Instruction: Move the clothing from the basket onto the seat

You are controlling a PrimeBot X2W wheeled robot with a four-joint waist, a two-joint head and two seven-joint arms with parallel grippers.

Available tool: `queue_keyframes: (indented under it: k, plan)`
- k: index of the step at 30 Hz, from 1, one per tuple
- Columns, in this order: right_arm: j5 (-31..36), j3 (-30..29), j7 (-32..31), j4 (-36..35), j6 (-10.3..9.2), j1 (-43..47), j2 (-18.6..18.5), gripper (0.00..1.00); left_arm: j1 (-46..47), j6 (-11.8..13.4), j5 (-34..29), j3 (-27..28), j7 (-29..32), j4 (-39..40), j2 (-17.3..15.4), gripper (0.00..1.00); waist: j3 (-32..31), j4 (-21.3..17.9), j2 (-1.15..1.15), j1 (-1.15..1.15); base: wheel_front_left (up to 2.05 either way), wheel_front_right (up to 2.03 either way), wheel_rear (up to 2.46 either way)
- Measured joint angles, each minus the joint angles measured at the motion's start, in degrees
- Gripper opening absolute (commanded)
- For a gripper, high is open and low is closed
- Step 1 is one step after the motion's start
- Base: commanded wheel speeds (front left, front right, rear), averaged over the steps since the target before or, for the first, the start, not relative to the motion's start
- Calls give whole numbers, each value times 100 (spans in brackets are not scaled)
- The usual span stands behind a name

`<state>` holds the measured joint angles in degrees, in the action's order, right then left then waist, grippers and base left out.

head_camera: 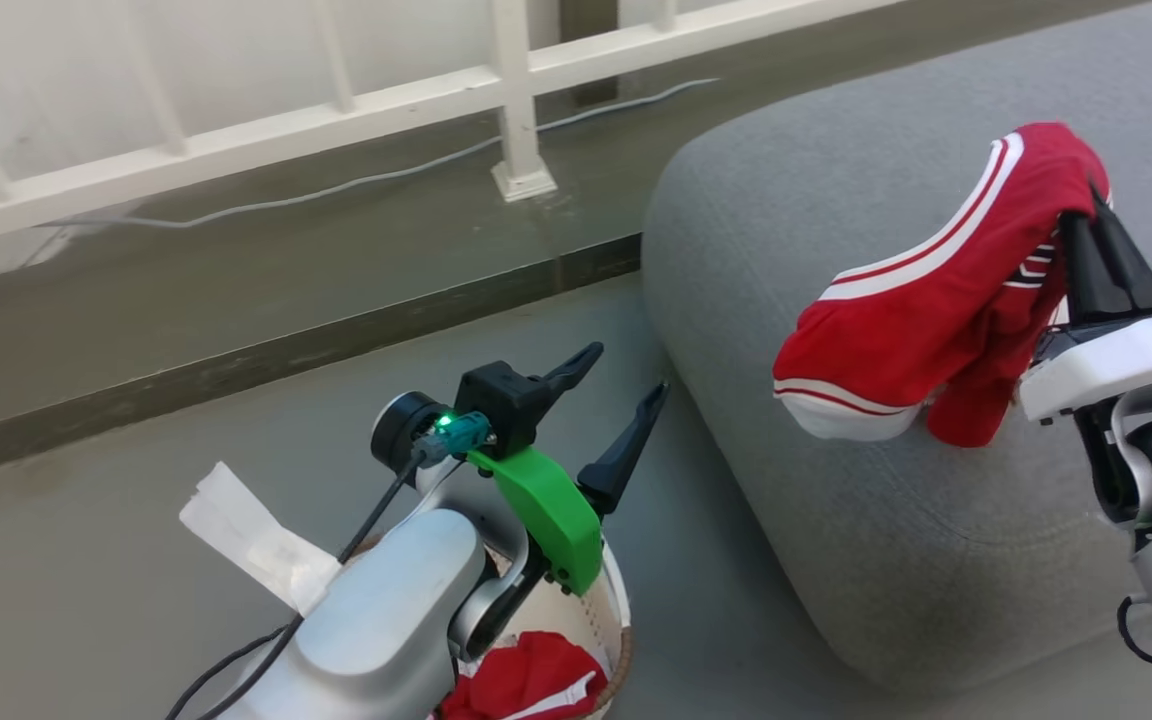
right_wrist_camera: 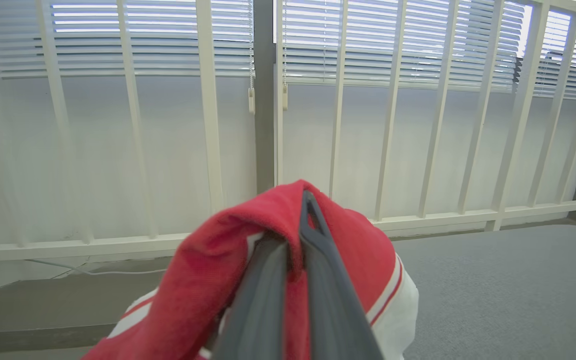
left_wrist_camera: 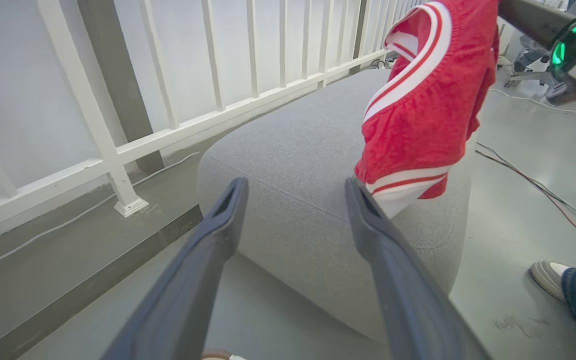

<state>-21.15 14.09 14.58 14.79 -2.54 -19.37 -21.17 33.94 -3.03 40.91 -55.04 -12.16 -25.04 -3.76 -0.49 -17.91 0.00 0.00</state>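
A red garment with white stripes hangs from my right gripper, which is shut on its top fold above the grey seat. In the right wrist view the closed gripper pinches the red fabric, with the seat beyond. My left gripper stands open and holds nothing, above the cream basket at the bottom edge. A second red garment lies in that basket. From the left wrist, the open gripper points at the seat and the hanging garment.
A white railing and a thin cable run along the raised ledge behind. A white strip of tape is stuck to my left arm. A person's shoe and cables are on the floor past the seat's end.
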Motion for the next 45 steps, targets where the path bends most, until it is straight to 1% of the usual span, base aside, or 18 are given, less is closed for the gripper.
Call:
queue_keyframes:
  k: [8, 12, 20, 23, 30, 32, 38, 41, 45]
  plan:
    - [-1, -73, 0, -167, 2, 1, -142, 0, -21, 4, -56, -111, 0, 147, 32, 100, 135, -479, 0, 0, 0, 0, 0]
    - [-13, -126, 0, -259, 22, -2, -175, 0, -19, 30, -208, -174, 3, 178, 37, 100, 274, -740, 0, 0, 0, 0, 0]
    - [-137, -263, 0, -267, 46, -42, -162, 0, 68, 62, -379, -280, 103, 236, 36, 100, 711, -1096, 0, 0, 0, 0, 0]
    - [-219, -305, -1, -165, 53, -270, -163, 0, 249, 66, -409, -288, 159, 318, 35, 100, 951, -1176, 0, 0, 0, 0, 0]
    - [-320, -471, -156, 20, 105, -1122, -256, 0, 551, 136, -649, -301, 313, 476, 16, 100, 1380, -1150, 0, 0, 0, 0, 0]
    - [-310, -479, -220, 90, 147, -1392, -328, 0, 657, 151, -693, -311, 367, 536, 4, 100, 1503, -1108, 0, 1, 0, 0, 0]
    - [-371, -761, -389, 391, 134, -2276, -448, 0, 950, 185, -791, -343, 509, 725, -60, 100, 1885, -903, 0, 1, 0, 0, 0]
    - [-372, -955, -448, 615, 0, -2586, -599, 0, 1076, 203, -864, -363, 563, 827, -62, 100, 2059, -749, 0, 1, 0, 0, 0]
    - [-431, -1227, -488, 900, -109, -2925, -786, 0, 1217, 201, -1005, -449, 615, 983, -56, 100, 2269, -498, 0, 1, 0, 0, 0]
